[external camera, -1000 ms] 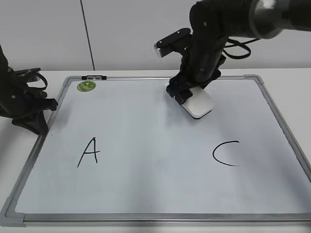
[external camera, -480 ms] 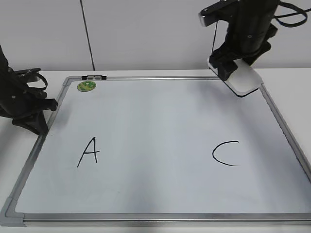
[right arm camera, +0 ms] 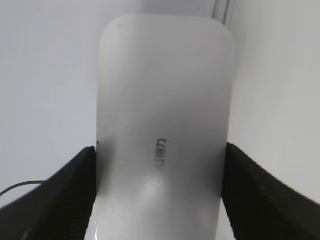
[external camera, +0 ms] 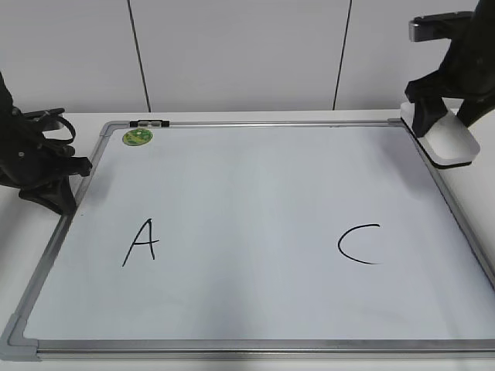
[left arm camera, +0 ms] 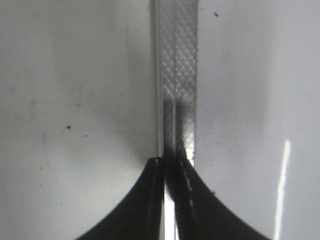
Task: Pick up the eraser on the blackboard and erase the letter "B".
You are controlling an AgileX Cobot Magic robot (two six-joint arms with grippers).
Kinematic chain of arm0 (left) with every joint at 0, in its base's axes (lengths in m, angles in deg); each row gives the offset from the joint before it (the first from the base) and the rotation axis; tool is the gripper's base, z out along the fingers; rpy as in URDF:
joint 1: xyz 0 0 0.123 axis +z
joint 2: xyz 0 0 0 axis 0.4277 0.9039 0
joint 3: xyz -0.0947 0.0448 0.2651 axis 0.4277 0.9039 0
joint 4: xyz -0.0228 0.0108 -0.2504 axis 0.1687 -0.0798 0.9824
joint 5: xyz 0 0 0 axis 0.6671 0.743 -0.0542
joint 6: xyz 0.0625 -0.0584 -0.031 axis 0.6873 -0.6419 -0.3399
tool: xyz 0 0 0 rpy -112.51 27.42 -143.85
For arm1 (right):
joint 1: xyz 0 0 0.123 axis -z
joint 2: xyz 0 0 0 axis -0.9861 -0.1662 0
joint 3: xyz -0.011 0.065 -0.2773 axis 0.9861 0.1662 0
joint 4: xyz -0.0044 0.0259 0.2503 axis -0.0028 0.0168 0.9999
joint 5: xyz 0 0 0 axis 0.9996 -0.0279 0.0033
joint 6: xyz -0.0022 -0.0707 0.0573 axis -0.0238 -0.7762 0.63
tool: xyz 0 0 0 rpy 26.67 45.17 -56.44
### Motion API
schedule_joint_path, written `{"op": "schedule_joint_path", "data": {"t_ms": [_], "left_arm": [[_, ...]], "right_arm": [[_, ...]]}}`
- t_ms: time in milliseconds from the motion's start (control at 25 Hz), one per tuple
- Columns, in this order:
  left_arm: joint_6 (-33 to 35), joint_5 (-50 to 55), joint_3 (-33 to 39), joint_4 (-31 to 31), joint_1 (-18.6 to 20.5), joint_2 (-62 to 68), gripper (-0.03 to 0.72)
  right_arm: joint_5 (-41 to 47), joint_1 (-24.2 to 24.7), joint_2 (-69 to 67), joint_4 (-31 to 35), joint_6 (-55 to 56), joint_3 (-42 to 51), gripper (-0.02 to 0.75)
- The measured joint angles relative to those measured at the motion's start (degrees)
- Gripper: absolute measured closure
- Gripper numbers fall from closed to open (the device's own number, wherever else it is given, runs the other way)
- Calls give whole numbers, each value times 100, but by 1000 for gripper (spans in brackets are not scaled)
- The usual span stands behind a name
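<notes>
The blackboard (external camera: 255, 193) is a white dry-erase board with a grey frame, lying flat. It bears a black "A" (external camera: 141, 242) and a black "C" (external camera: 360, 244); no letter "B" shows between them, where the surface is blank. My right gripper (external camera: 441, 127) is shut on the white eraser (external camera: 448, 141), held over the board's far right corner, partly past the frame. The right wrist view shows the eraser (right arm camera: 165, 135) between both jaws (right arm camera: 160, 185). My left gripper (left arm camera: 172, 162) is shut, empty, resting at the board's left frame (left arm camera: 177, 75).
A small round green magnet (external camera: 138, 137) sits at the board's far left corner beside a black clip (external camera: 149, 123) on the frame. The left arm (external camera: 35, 166) rests beside the board's left edge. A white wall stands behind the table.
My right gripper has carried the eraser from the upper middle of the board rightward to its far right corner. The left arm has not moved.
</notes>
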Motion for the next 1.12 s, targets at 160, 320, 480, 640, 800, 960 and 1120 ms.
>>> {"op": "schedule_joint_path", "data": {"t_ms": [160,320,480,640,800,960,1120], "left_arm": [[0,0,0,0,0,0,643],[0,0,0,0,0,0,643],[0,0,0,0,0,0,643],[0,0,0,0,0,0,643],[0,0,0,0,0,0,643],[0,0,0,0,0,0,643],[0,0,0,0,0,0,643]], "right_arm": [[-232,246,0,376,-163,460,206],[-578,328,0,556,-269,931,206],[-1009,326,0,598,-307,1370,206],[-1347,326,-11,602,-319,1479,206],[-1473,326,-115,602,-309,1493,206],[-1542,331,-193,612,-170,1493,206],[-1555,351,-240,612,-66,1493,206]]}}
